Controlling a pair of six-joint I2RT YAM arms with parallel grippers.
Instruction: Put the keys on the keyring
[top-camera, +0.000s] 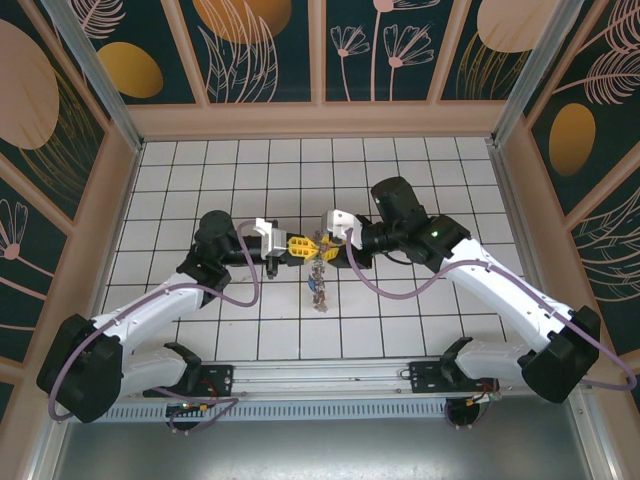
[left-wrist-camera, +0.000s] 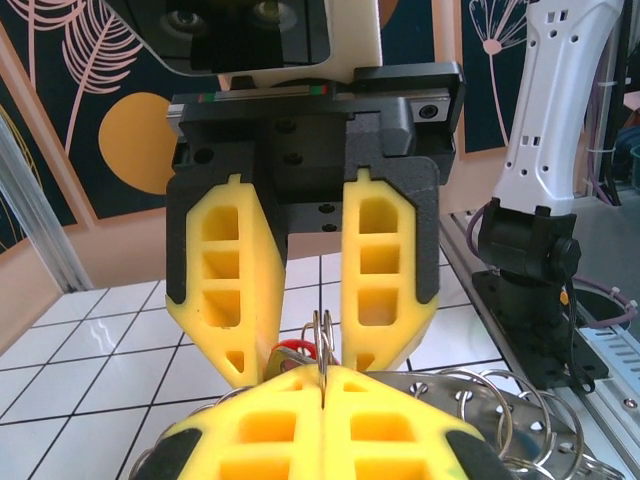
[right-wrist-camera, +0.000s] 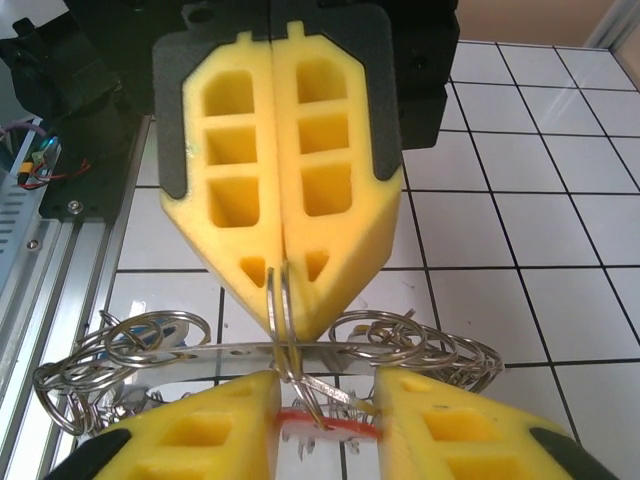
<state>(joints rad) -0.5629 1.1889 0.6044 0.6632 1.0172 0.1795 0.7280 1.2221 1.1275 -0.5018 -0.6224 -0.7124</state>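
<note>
From the top external view, the left hand (top-camera: 305, 246) and the right hand (top-camera: 322, 240) are seen tip to tip above the middle of the white tiled worktop (top-camera: 200, 170). A bunch of keys (top-camera: 318, 284) is seen just on the near side of where they meet (whether hanging or lying cannot be told). Purple cables (top-camera: 240, 285) are looped beside both wrists, and an aluminium rail (top-camera: 330, 376) runs along the near edge. In the left wrist view, the left hand's fingers (left-wrist-camera: 250, 430) are pressed shut on the keyring (left-wrist-camera: 322, 335), which stands upright out of their seam. The right hand's fingers are held apart opposite, with the red-headed key (left-wrist-camera: 300, 352) at their tips. The right arm's base (left-wrist-camera: 530, 260) blocks the right side, and loose rings (left-wrist-camera: 480, 395) lie at the lower right. In the right wrist view, the keyring is gripped edge-on by the closed left hand, and the red-headed key spans the gap between the right hand's fingers (right-wrist-camera: 200, 435), apparently clamped by its head. A metal strip (right-wrist-camera: 225, 352) strung with loose rings crosses behind, partly hiding the tiles.
</note>
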